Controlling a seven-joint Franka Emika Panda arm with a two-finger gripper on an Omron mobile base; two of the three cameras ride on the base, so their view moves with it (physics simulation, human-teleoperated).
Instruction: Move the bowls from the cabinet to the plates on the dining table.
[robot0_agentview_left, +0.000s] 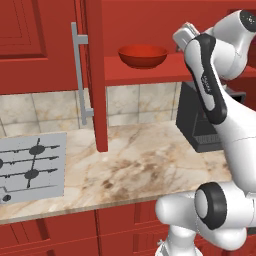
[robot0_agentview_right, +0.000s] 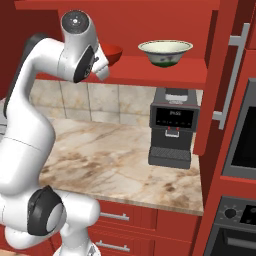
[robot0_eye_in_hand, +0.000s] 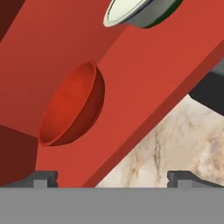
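Glossy red bowl (robot0_agentview_left: 142, 55) sits upper centre on the cabinet (robot0_agentview_left: 95, 75) shelf, cream bowl (robot0_agentview_right: 165, 52) beside it. Gripper (robot0_eye_in_hand: 113, 178) gapes wide, empty, at the frame's bottom. Veined marble counter (robot0_agentview_left: 145, 165) below.

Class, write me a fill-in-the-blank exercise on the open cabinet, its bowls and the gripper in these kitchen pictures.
1. The red bowl sits on the cabinet's inner ____.
2. The gripper's jaws stand ____ and hold nothing.
3. The cream-white bowl has a dark ____ foot.
4. Below that bowl, on the marble counter, stands a black ____ machine.

Missing words: shelf; open; green; coffee
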